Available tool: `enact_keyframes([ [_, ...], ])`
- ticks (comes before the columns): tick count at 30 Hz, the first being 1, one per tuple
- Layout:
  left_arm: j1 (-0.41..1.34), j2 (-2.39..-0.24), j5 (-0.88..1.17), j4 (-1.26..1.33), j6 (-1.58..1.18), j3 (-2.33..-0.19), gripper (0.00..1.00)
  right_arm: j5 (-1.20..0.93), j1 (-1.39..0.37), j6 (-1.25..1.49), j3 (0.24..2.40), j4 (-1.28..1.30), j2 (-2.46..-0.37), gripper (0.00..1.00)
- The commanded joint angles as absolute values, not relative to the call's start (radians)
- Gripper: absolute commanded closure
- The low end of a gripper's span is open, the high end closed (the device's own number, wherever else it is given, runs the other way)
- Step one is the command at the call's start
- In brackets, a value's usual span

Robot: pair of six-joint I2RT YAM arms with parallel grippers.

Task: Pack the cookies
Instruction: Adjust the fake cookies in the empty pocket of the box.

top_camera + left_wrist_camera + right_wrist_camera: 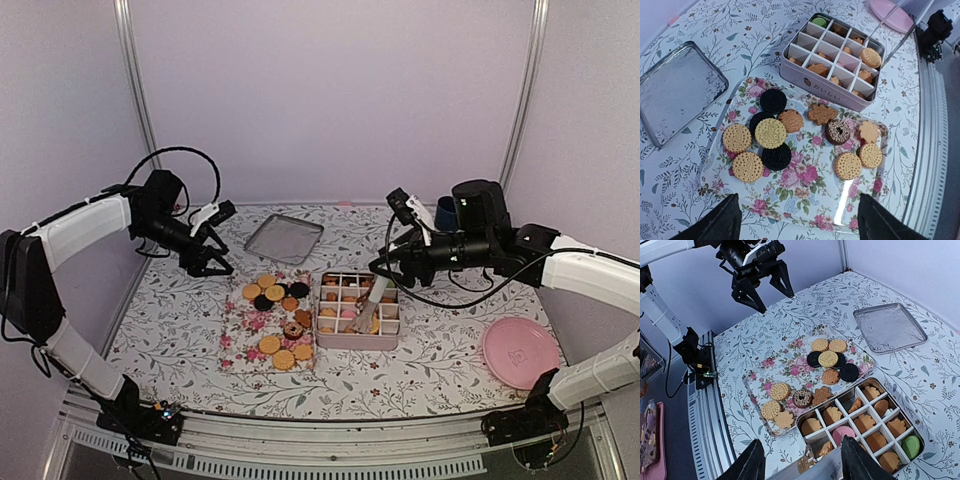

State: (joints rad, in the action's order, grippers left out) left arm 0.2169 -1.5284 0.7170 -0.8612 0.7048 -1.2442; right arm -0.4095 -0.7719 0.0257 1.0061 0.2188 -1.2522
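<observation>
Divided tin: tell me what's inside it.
Golden cookies in several cells, one pink cookie, one green cookie. The right gripper and its tongs cover the nearest cells.

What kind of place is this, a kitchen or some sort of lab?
Probably a lab test booth, not a kitchen: plain walls on metal posts, a left arm and right arm bolted to a rail, and a floral tablecloth staged with a cookie tin.

Both arms reaching inward, left end effector (209,269) raised, jaws spread wide, right end effector (385,277) angled downward
</observation>
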Motion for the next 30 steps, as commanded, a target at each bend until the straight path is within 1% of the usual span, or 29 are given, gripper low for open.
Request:
enact_keyframes([
  [1,0.217,-1.544,0.744,-0.892,0.713,-1.244,0.20,-0.418,-0.751,0.022,0.994,0.217,-1.255,0.46],
  [9,0.217,-1.546,0.743,-0.895,0.725,-1.229,0.19,-0.425,-0.719,0.011,0.978,0.212,-1.268,0.46],
  [17,0.220,-1.576,0.768,-0.926,0.759,-1.231,0.24,-0.434,-0.707,0.011,1.041,0.222,-1.287,0.49],
  [20,0.221,-1.585,0.775,-0.932,0.765,-1.229,0.26,-0.435,-0.707,0.011,1.070,0.222,-1.304,0.52],
  [26,0.220,-1.598,0.784,-0.945,0.778,-1.230,0.29,-0.451,-0.706,-0.014,1.170,0.230,-1.379,0.64],
  [30,0.220,-1.601,0.785,-0.952,0.786,-1.229,0.31,-0.469,-0.707,-0.035,1.239,0.255,-1.425,0.70],
])
